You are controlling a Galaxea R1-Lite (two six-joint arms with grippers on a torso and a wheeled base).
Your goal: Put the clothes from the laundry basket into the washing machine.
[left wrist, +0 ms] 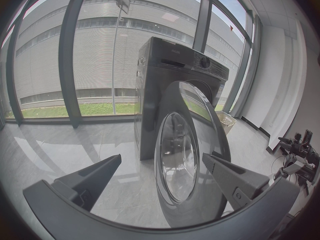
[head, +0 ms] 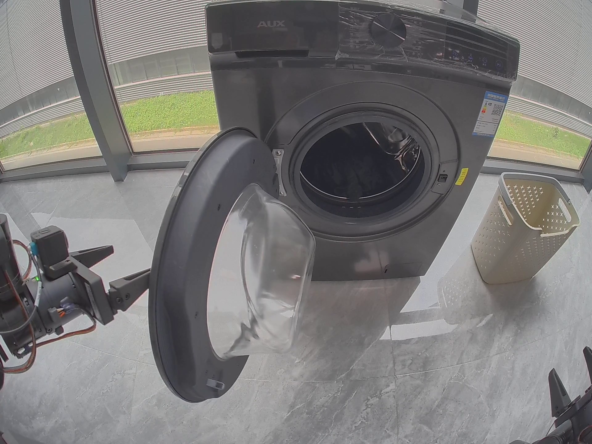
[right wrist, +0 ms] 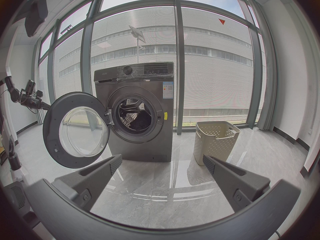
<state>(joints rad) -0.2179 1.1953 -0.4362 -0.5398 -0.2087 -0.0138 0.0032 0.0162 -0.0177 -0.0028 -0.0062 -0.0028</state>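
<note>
Head view, washing machine [head: 246,94]: the grey front-loader stands before tall windows [head: 160,63]. Its round door [head: 185,266] is swung wide toward the robot's left, and the drum [head: 361,168] is dark inside.
Head view, laundry basket [head: 524,235]: cream and perforated, it stands upright on the grey floor [head: 370,365], just right of the machine.
Head view, left pincer [head: 129,265]: the fingers are apart, with the tips just beside the door's outer rim.
Head view, right pincer [head: 570,365]: the fingers are apart, low at the right and well apart from the basket.
Left wrist view, door: it is seen at a slant, its rim framed between the spread fingers [left wrist: 90,174]. Whether a finger touches it cannot be told.
Right wrist view, machine and basket: they stand side by side on the floor beyond the spread pincer. The drum's contents are too dim to make out.
</note>
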